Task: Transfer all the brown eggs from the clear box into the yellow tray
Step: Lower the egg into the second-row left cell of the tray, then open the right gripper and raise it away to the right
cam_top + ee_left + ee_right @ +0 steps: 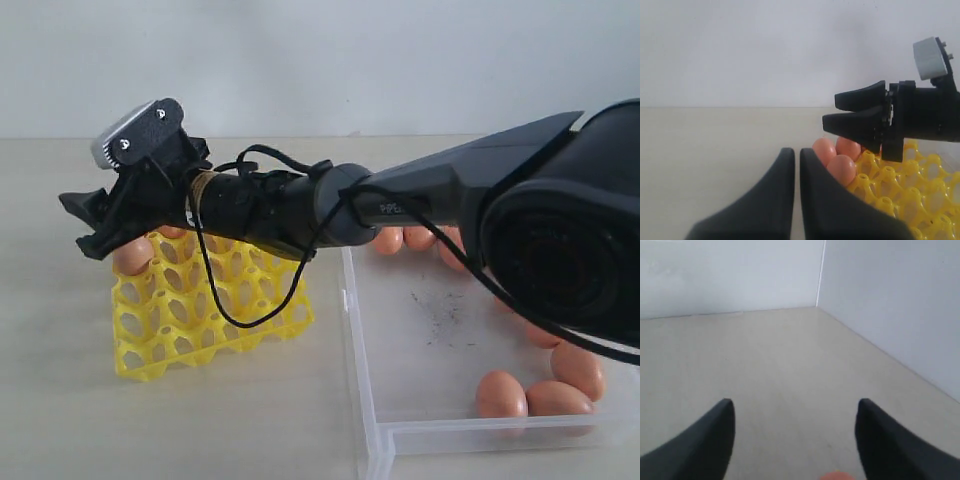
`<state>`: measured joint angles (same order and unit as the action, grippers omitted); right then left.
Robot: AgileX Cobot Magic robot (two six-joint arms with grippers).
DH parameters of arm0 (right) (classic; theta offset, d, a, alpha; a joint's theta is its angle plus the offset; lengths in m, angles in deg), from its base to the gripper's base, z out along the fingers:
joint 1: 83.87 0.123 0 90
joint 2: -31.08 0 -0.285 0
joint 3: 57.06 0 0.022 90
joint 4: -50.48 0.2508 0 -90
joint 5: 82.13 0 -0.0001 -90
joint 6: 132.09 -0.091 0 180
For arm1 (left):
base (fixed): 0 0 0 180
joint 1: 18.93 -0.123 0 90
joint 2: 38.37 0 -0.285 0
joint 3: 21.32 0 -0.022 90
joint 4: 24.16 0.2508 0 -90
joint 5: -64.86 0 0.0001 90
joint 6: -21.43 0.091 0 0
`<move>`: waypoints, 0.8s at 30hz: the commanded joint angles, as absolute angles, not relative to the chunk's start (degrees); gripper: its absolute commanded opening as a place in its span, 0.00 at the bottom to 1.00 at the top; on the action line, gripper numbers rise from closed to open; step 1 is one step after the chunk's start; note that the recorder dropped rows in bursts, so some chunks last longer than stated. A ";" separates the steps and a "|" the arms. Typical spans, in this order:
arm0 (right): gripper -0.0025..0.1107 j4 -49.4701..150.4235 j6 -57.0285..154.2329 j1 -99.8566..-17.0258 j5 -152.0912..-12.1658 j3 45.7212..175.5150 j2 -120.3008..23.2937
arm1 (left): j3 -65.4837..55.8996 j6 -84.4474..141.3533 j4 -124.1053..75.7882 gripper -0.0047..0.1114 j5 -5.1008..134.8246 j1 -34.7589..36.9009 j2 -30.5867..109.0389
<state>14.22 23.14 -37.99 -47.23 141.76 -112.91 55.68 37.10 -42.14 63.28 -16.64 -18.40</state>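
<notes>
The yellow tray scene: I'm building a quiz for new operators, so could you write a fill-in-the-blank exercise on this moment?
1. The right hand hangs above the yellow tray with its fingers ____.
2. In the left wrist view, the left hand has its fingers ____.
3. In the exterior view, the clear box stands to the ____ of the yellow tray.
4. The left wrist view shows ____ brown eggs at the tray's corner.

Missing words: open; shut; right; three.
</notes>
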 commanded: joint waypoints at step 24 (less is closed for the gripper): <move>0.02 0.31 1.89 -38.78 -115.37 131.03 -85.57 | 55.90 37.40 -42.44 0.07 62.71 -16.35 -18.22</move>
<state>-8.97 -11.89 -37.99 -100.42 131.68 -86.55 55.68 37.10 -42.14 63.28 -16.64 -18.40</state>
